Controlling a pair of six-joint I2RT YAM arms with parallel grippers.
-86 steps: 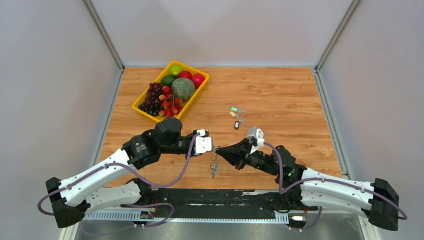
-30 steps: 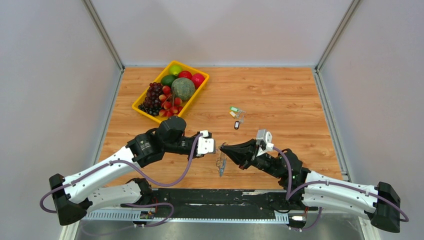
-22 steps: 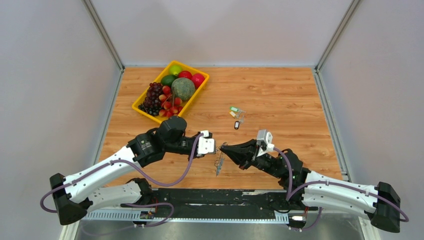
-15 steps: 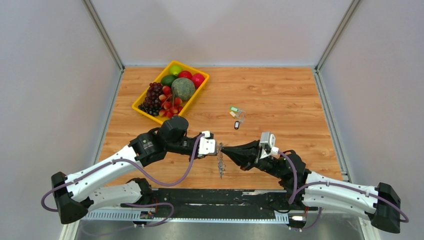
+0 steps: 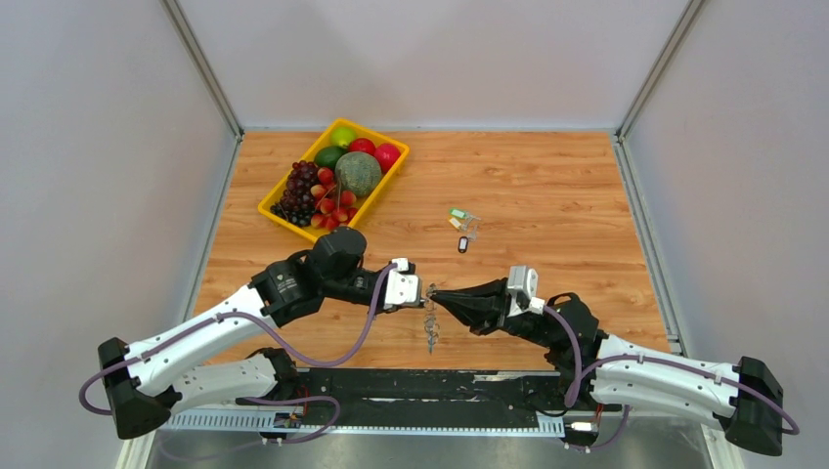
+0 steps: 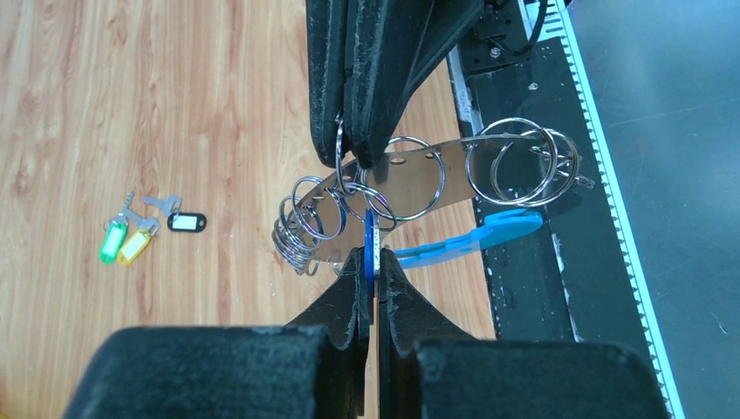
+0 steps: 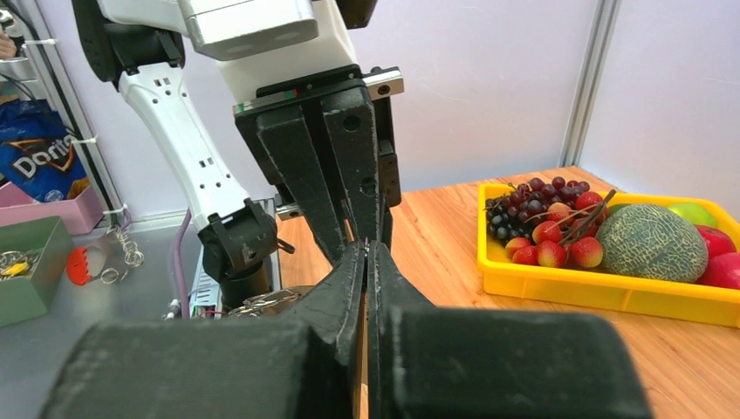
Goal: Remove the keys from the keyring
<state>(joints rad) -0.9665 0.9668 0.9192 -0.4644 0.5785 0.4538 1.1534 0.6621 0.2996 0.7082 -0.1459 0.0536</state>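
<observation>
The keyring point(image 6: 436, 175) is a silver strip carrying several wire rings, held in the air between my two grippers. It hangs as a small bundle in the top view point(image 5: 430, 327). My left gripper point(image 6: 370, 255) is shut on a blue tag point(image 6: 370, 234) hung on it. A second blue tag point(image 6: 489, 237) sticks out to the right. My right gripper point(image 6: 353, 155) comes from opposite and is shut on one of the rings. The two gripper tips nearly touch in the top view point(image 5: 428, 293). Three loose keys lie on the table with green point(image 6: 112, 243), yellow point(image 6: 133, 248) and black point(image 6: 186, 222) tags.
A yellow fruit tray point(image 5: 276, 210) with grapes, a melon and other fruit stands at the back left, and also shows in the right wrist view point(image 7: 602, 284). The loose keys point(image 5: 459, 227) lie behind the grippers. The black base rail point(image 5: 411, 383) runs just below the hanging keyring.
Both grippers, still joined at the keyring, have shifted slightly right and toward the near edge. The hanging bundle has swung a little and now hangs straight below the tips.
</observation>
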